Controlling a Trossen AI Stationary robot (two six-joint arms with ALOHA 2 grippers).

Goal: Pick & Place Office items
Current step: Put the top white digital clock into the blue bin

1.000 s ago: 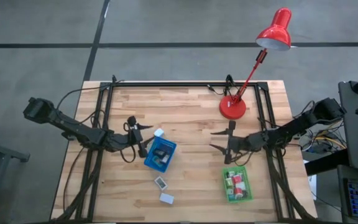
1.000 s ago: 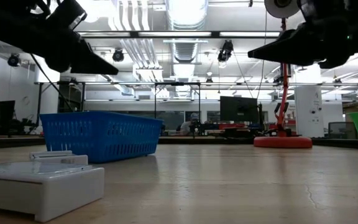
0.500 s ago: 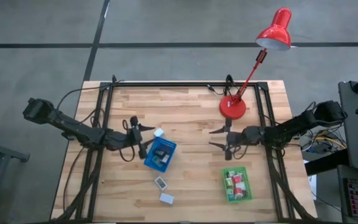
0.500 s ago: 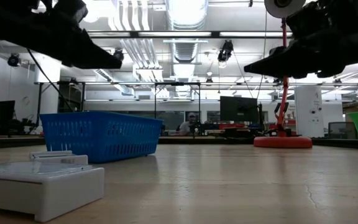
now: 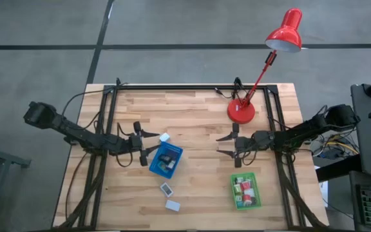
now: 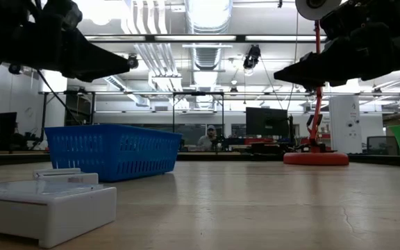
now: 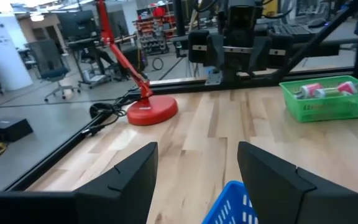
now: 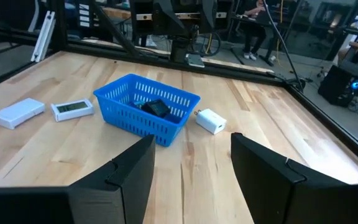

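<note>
Both arms hover mid-table, nothing held.
Left gripper [image 5: 148,142] fingers apart beside blue tray [image 5: 166,160]; right gripper [image 5: 225,144] fingers apart, behind green tray [image 5: 246,191].

A red desk lamp [image 5: 263,64] stands on the far right part of the wooden counter [image 5: 198,109], its round base [image 5: 241,112] flat on the boards and its shade [image 5: 285,32] reaching out past the far edge. A blue basket tray [image 5: 166,160] sits left of centre, tilted askew. A green basket tray [image 5: 246,190] lies near the right front. Grey floor [image 5: 172,26] surrounds the counter, and a person [image 6: 210,137] sits far back in the room.
</note>
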